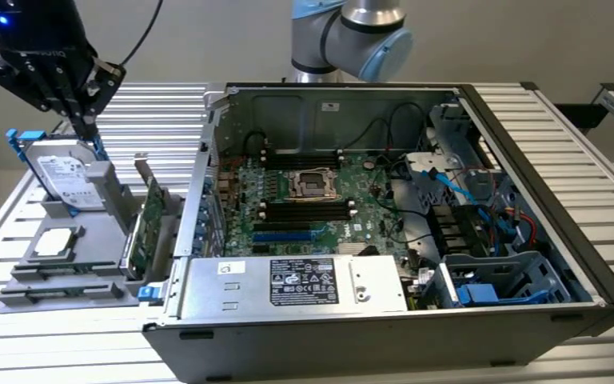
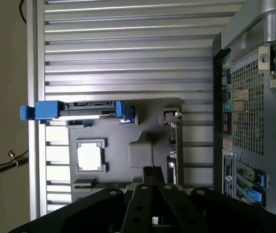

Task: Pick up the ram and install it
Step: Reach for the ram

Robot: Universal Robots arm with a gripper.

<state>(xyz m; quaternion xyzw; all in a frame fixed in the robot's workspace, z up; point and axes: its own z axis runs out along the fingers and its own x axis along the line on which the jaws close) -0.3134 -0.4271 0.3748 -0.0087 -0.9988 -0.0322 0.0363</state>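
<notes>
Found the gripper (image 1: 87, 134) clenched on nothing, above the hard drive (image 1: 67, 172), at 10 o'clock of the case (image 1: 392, 336). Took the ram (image 1: 134, 250) for the low green strip at 9 o'clock, just beside the taller card (image 1: 157, 210). Feared a grab of the wrong board, with the two so close.

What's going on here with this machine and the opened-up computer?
A robot arm is meant to fit a memory stick into the open computer case. Right now its gripper is shut, holding nothing, and hangs over a grey holder beside the case, just above a hard drive with blue clips. The holder also carries a processor chip and a green card standing on edge. I can't make out the stick itself.
</notes>
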